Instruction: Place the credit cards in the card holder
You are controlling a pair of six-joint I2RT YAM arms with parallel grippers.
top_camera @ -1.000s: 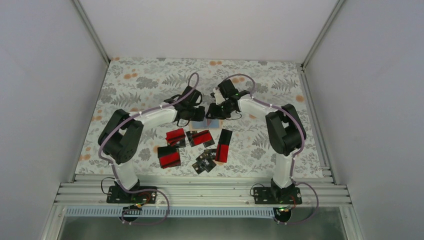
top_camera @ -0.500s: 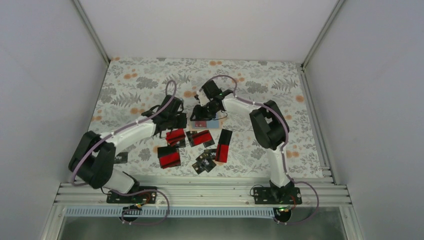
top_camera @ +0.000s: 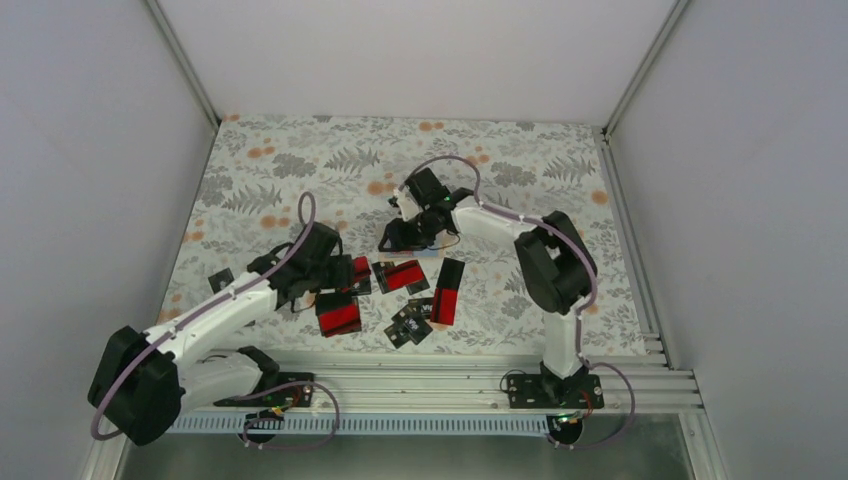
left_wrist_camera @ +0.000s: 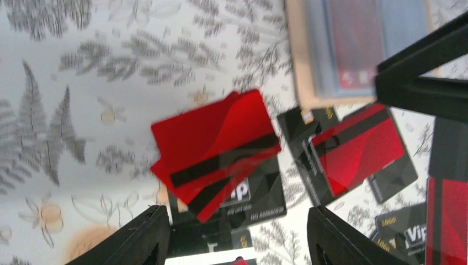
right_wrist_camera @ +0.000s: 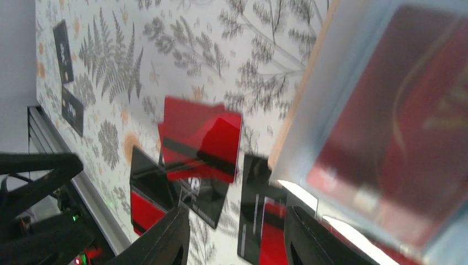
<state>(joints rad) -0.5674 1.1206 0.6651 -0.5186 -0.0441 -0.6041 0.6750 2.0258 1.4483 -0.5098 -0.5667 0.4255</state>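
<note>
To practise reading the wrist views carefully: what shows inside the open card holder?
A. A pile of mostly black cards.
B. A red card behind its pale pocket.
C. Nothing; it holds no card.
B: in the right wrist view the card holder lies open, and a red card shows through its pale blue-grey pocket.

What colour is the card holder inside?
The card holder is pale blue-grey inside, with a tan edge. The right wrist view shows it best.

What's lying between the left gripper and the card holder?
Left wrist view: overlapping red cards atop a black card lie between the left gripper and the card holder.
</note>
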